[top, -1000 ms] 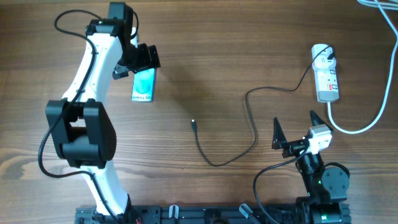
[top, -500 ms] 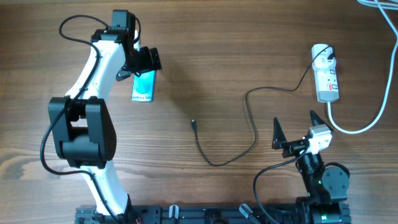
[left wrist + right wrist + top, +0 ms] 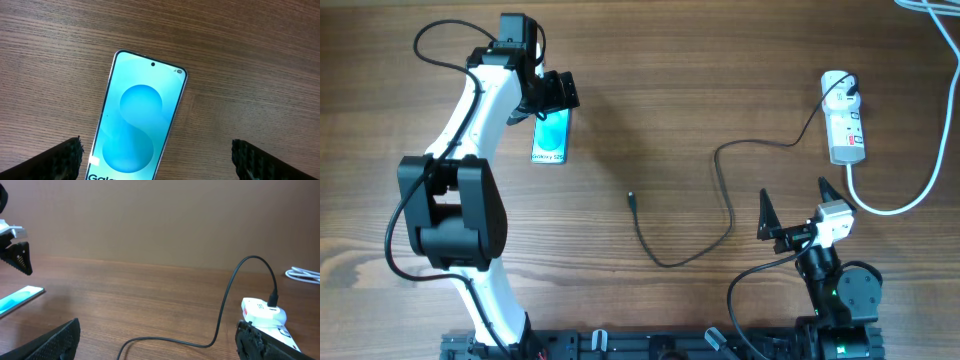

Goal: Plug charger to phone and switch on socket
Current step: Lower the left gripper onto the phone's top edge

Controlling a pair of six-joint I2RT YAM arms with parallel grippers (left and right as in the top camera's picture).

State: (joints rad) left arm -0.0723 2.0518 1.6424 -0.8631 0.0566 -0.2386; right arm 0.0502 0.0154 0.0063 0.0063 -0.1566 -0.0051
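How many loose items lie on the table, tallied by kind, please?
Phones: 1, the phone
Power strips: 1, the socket
Cables: 2, the black charger and the thick white cord
Total: 4

Robot lab bench: wood-grain table (image 3: 650, 60), left arm (image 3: 470, 110), right arm (image 3: 835, 280) on black base rail (image 3: 620, 346), plain brown wall (image 3: 160, 215).
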